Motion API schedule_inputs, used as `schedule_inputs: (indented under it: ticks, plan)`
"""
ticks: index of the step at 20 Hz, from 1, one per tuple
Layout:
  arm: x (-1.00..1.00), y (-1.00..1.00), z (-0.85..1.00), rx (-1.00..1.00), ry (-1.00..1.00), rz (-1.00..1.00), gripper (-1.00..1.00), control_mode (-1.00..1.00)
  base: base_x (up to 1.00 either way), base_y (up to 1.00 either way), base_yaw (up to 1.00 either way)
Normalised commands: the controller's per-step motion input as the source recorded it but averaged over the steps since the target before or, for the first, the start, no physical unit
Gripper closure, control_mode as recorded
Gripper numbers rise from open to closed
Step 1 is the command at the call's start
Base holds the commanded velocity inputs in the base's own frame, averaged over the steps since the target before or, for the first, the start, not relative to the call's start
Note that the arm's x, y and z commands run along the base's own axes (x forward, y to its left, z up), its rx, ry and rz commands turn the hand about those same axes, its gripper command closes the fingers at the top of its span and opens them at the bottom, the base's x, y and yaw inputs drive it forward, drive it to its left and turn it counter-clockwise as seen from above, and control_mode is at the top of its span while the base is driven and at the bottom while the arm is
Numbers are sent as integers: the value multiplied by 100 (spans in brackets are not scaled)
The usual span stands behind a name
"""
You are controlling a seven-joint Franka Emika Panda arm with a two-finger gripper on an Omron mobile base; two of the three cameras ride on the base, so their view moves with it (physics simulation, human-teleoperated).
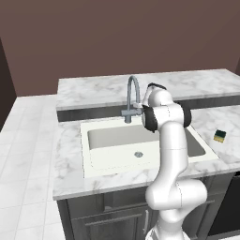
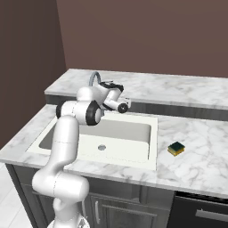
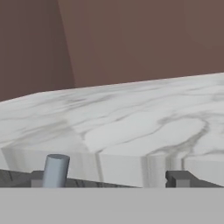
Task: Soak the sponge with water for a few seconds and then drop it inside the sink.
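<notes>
Pincer (image 2: 127, 105) open, empty, up by faucet (image 1: 132, 96) at sink (image 1: 140, 140) far edge; sponge (image 2: 176, 148) on bench (image 2: 200, 156), right of sink.

The bench (image 1: 70, 159) is a white-grey marble top over dark grey cabinet fronts, standing on a pale tiled floor (image 1: 23, 154). Set into it is the sink (image 1: 93, 161), a white rectangular basin with a small round grey drain (image 1: 138, 154) in its bottom. A grey curved faucet (image 1: 132, 96) rises from the marble at the sink's rear edge. Behind it runs a raised marble ledge (image 1: 93, 91) along the back, above a dark strip. The sponge (image 1: 220, 136), yellow with a dark green top, lies flat on the marble to the right of the sink, apart from its rim.
</notes>
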Motion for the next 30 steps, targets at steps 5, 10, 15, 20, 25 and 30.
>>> schedule_inputs:
  ticks: [5,10,15,20,25,30]
  plan:
    - [0,-43,-14,0,1,0,-100,-100,0,0,0]
    - [0,-45,-18,0,1,-1,-100,-100,0,0,0]
    - [-2,-46,-24,0,1,-2,-100,-100,0,0,0]
    - [-5,-44,-26,0,1,-3,-100,-100,0,0,0]
    - [-10,-49,-38,0,3,-3,-100,-100,0,0,0]
    - [-22,-50,-58,0,4,-6,-100,-100,0,0,0]
